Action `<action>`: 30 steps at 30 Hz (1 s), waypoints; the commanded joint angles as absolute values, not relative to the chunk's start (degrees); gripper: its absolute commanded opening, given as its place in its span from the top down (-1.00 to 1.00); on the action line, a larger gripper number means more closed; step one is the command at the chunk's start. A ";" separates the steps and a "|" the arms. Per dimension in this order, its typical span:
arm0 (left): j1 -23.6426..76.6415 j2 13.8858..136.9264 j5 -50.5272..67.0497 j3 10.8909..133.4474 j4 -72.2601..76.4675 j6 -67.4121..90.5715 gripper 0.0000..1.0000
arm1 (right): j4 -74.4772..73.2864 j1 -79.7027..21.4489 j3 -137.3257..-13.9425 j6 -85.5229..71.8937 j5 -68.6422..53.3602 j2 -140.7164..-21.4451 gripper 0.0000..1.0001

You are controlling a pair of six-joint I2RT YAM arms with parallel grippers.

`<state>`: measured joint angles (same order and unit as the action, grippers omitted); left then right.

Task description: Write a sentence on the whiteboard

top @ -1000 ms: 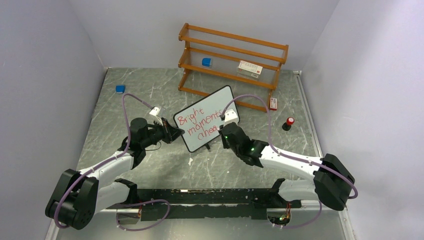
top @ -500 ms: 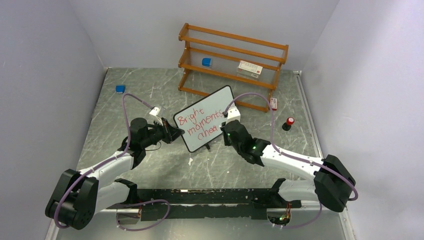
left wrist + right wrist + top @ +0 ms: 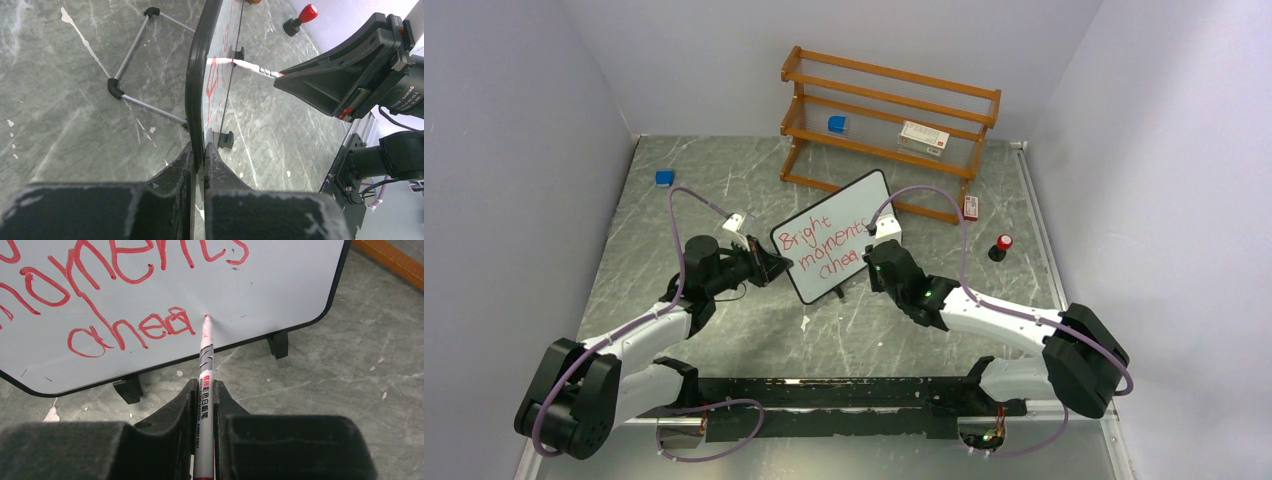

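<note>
The grey marbled table (image 3: pixel 674 210) spreads under both pincers. Far beyond them, against the back wall, stands the wooden shelf (image 3: pixel 889 112), well apart from either.

Between the two pincers the whiteboard (image 3: pixel 834 235) stands propped up on its small black feet, its written face towards the right pincer and its back towards the wire stand behind. The left pincer (image 3: pixel 199 152) is clamped together on the board's black frame at the near side edge, one finger on each face, so the board runs straight out ahead of it. We judge this grip to be a brace against the push of writing.

The right pincer (image 3: pixel 202 390) is closed tight on a marker (image 3: pixel 205 360), which sticks forward from between its fingers. Just ahead of that pincer the red tip (image 3: pixel 207 317) touches the white face, right beside the last red letter of the lower line.

The red writing reads "Bright moments" above and "ahea" below, so we take the step in hand to be finishing the last word of the sentence, which looks nearly done. If the word is "ahead", one letter remains.

The next move calls for light, even pressure from the right pincer while it draws a small loop and a tall stroke. It should stay inside the free white strip ahead of it, which is short before the rounded lower corner. The left pincer should hold firm so the board does not tip or slide.
</note>
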<state>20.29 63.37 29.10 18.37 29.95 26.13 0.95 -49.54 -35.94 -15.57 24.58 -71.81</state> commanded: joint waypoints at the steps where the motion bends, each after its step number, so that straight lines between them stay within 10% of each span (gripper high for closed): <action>1: 20.06 63.98 25.96 19.16 26.59 23.64 0.90 | 3.66 -49.08 -36.81 -15.11 23.96 -72.05 1.00; 30: 20.04 64.00 25.55 19.34 26.10 23.82 0.90 | 4.23 -49.05 -36.94 -14.34 22.14 -69.83 1.00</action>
<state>20.29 63.40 28.71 18.39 29.89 26.13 2.46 -49.45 -35.94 -14.72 22.83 -71.13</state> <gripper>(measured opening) 0.084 0.158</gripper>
